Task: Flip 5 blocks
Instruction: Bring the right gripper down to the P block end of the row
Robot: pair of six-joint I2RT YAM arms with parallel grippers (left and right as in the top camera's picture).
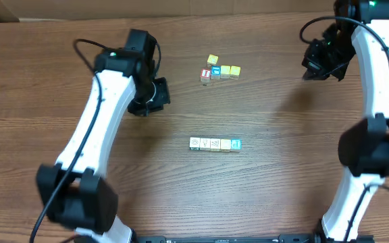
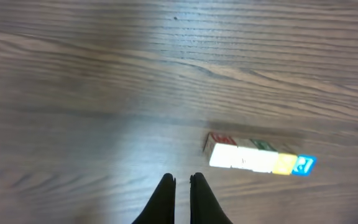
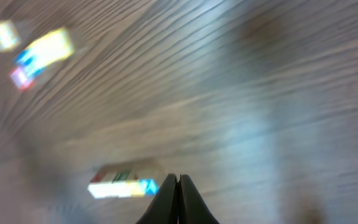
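Overhead: 5 blocks (image 1: 215, 144) in 1 tight row mid-table (image 1: 282, 135), side by side and touching. Cluster of spare cubes (image 1: 219, 71) further back, well apart from the row. Left gripper (image 1: 155, 94) back and to the left of the row, right gripper (image 1: 314, 67) far back on the right. Neither near the row.

Left wrist: fingertips (image 2: 165, 199) pinched almost together, nothing between them, hovering short of the row (image 2: 260, 158). Too blurry to read faces.

Right wrist: clenched tight, empty. Row (image 3: 122, 185) just left of the tips in frame, spare cubes (image 3: 33, 50) far off. Heavy blur.

Risks:
- No gap between neighbours, so pinching 1 likely to drag or tip the next.
- Tiny cubes, prone to rolling past 1 face or popping out of the grip.
- Both pairs of fingers need spreading before any approach.
- Possible mix-up with the spare cubes.
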